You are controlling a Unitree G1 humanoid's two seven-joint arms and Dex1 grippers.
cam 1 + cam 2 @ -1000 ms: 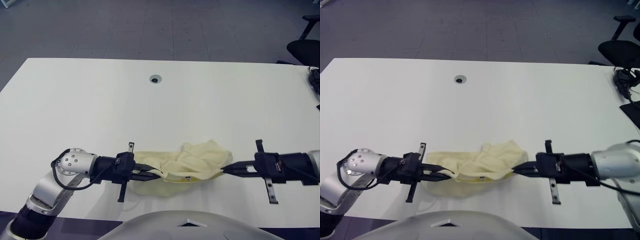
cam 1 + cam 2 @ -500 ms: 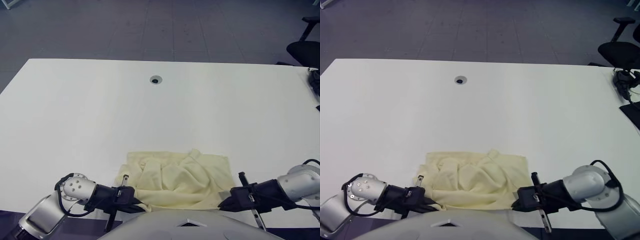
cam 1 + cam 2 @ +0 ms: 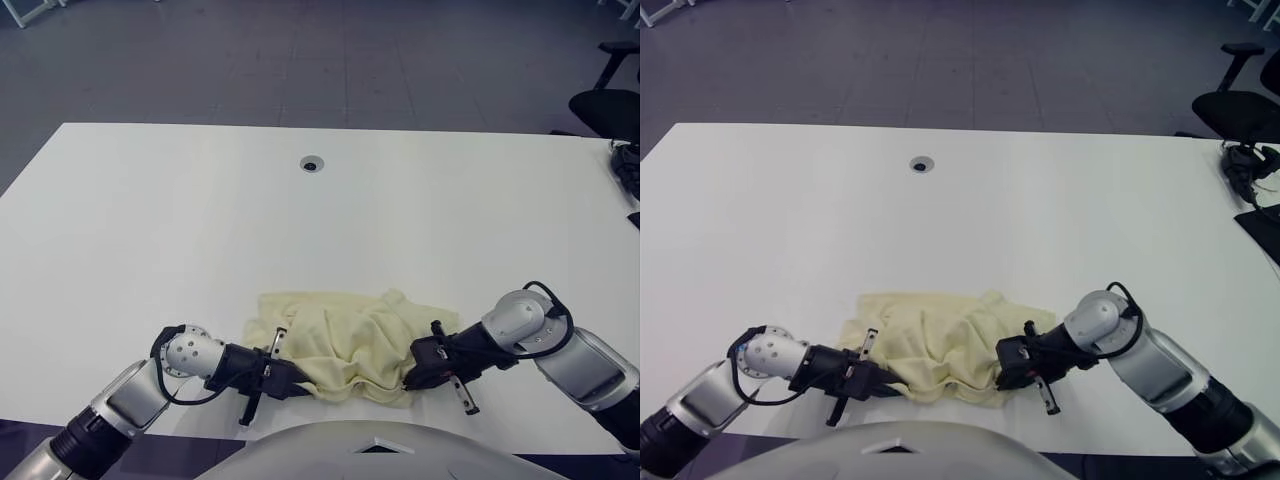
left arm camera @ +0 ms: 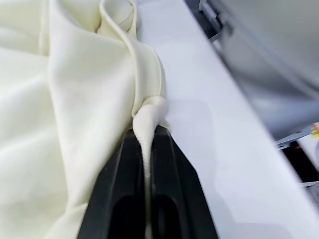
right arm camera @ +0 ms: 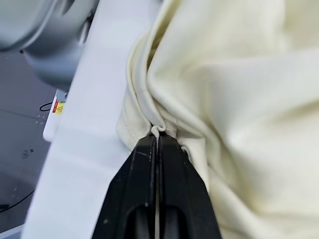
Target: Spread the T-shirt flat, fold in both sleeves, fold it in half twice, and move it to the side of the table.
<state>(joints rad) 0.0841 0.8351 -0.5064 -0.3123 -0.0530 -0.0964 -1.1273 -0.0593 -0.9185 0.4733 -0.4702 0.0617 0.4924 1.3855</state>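
A pale yellow T-shirt (image 3: 345, 340) lies crumpled near the table's front edge, bunched into folds. My left gripper (image 3: 300, 385) is shut on the shirt's front left edge; in the left wrist view its black fingers (image 4: 164, 199) pinch a thin fold of the T-shirt (image 4: 75, 99). My right gripper (image 3: 408, 379) is shut on the front right edge. In the right wrist view its fingers (image 5: 172, 199) clamp a small pleat of the cloth (image 5: 234, 99) at the hem.
The white table (image 3: 200, 220) stretches wide and bare behind the shirt, with a round cable hole (image 3: 312, 163) at the back middle. An office chair (image 3: 610, 100) and dark cables (image 3: 628, 165) are at the far right.
Both grippers first pulled the shirt toward the front edge, spreading it wider. Since then they have come down and inward, and the cloth has bunched again. The head camera tilted slightly.
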